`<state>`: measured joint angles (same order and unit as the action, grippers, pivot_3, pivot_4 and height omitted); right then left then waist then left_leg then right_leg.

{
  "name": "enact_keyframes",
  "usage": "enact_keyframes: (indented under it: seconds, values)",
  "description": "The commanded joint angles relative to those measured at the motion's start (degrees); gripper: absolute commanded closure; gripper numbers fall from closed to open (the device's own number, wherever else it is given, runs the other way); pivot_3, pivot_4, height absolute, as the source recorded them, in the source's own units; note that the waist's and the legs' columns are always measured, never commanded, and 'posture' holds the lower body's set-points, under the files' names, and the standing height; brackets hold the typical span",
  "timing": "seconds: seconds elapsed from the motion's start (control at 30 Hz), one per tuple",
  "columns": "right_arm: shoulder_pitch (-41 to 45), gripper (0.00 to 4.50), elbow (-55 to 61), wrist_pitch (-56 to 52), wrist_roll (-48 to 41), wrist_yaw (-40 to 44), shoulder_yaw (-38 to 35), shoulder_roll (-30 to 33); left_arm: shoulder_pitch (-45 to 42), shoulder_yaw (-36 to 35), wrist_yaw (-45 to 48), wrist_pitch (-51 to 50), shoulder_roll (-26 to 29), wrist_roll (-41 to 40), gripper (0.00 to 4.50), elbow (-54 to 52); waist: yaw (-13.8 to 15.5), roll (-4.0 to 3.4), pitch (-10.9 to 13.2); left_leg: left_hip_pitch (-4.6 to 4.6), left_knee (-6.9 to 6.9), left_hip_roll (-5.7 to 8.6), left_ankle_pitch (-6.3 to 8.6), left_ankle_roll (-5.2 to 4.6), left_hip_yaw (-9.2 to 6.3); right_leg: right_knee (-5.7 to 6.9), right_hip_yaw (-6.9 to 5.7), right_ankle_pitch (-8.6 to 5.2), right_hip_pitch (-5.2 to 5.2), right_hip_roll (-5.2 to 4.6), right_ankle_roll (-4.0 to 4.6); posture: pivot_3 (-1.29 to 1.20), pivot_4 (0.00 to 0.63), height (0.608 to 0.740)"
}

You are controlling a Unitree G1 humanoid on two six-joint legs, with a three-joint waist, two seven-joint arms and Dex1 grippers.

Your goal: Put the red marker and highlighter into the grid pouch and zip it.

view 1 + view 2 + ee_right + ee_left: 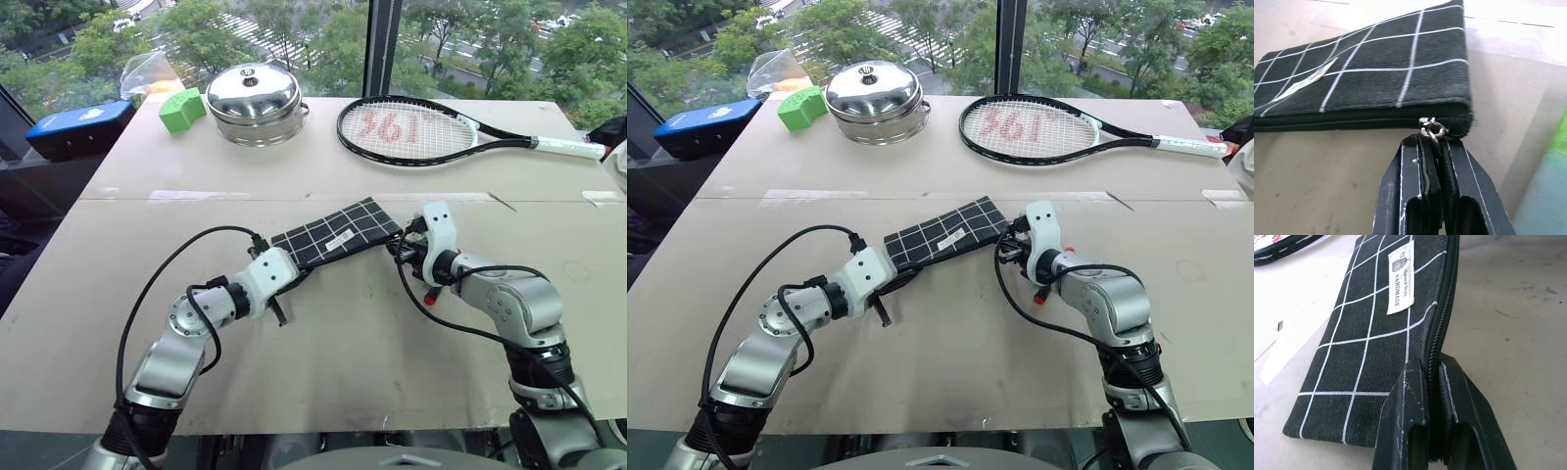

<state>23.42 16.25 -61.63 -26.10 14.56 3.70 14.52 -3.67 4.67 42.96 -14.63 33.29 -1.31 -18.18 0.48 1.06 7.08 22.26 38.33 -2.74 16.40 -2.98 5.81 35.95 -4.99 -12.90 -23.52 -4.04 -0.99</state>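
The grid pouch [338, 235], black with white lines and a white label [1400, 281], lies flat and slantwise in the middle of the table. Its zipper runs closed along the near edge. My left gripper [1432, 367] is shut on the zipper edge at the pouch's left end. At the right end, my right gripper [1431, 142] is shut on the zipper pull [1430, 128]. A small red tip [431, 294] shows under my right wrist; I cannot tell if it is the red marker. A blurred pale green shape [1547, 186] lies close beside the right gripper, perhaps the highlighter.
At the back of the table [323, 372] stand a tennis racket [431, 127], a lidded steel pot [257, 103], a green block [181, 110] and a clear plastic bag [147, 70]. A blue box [78, 127] sits off the far left corner.
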Motion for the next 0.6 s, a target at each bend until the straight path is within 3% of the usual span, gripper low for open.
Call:
enact_keyframes:
  seconds: [0.03, 0.6]
  values:
    - [0.67, 4.43, 2.93, -1.05, -0.26, 0.36, 0.94, -0.14, -0.93, -0.26, -0.82, -0.02, -0.68, -1.34, 4.50, -2.85, 0.00, 0.00, 0.00, 0.00, 0.00, 0.00, 0.00, 0.00, 0.00, 0.00, 0.01, 0.00, 0.00, 0.00, 0.00, 0.00, 0.150, 0.740]
    - [3.76, 4.43, 3.92, -3.12, 1.88, -0.27, 4.45, -3.24, -2.60, 0.45, -2.10, -2.92, -2.75, -2.76, 4.50, -3.68, -0.07, 0.00, 0.00, 0.00, 0.00, 0.00, 0.00, 0.00, 0.00, 0.00, -0.02, 0.00, 0.00, 0.00, 0.00, 0.00, 0.150, 0.740]
